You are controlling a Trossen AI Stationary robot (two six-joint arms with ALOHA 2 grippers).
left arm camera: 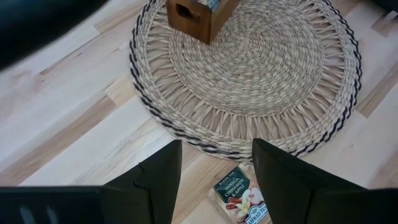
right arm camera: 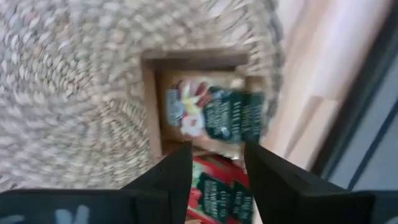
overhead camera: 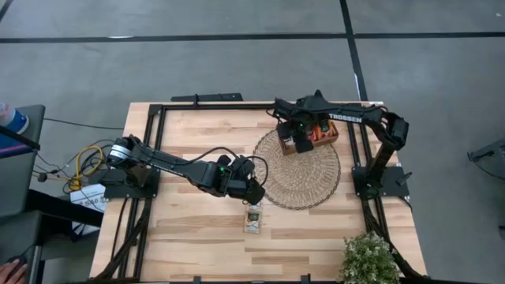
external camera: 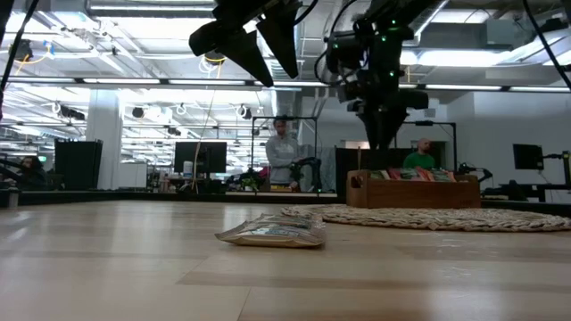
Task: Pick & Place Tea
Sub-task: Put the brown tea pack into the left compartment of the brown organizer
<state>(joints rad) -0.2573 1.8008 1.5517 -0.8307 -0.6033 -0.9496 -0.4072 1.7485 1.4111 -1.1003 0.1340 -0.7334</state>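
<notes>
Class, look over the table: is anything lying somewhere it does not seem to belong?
Yes: a tea sachet lies loose on the bare wooden table, just off the wicker mat, while other sachets sit in the wooden tray.

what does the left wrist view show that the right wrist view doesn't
Only the left wrist view: the left gripper, fingers apart over a pale tea sachet lying on the bare table just off the wicker mat's edge, and the wooden tray's end wall with its handle slot.

Only the right wrist view: the right gripper, fingers apart above the tray, looking down into a compartment holding a pale sachet, with red sachets in the next one.

Both: the wicker mat and the wooden tray on it.
</notes>
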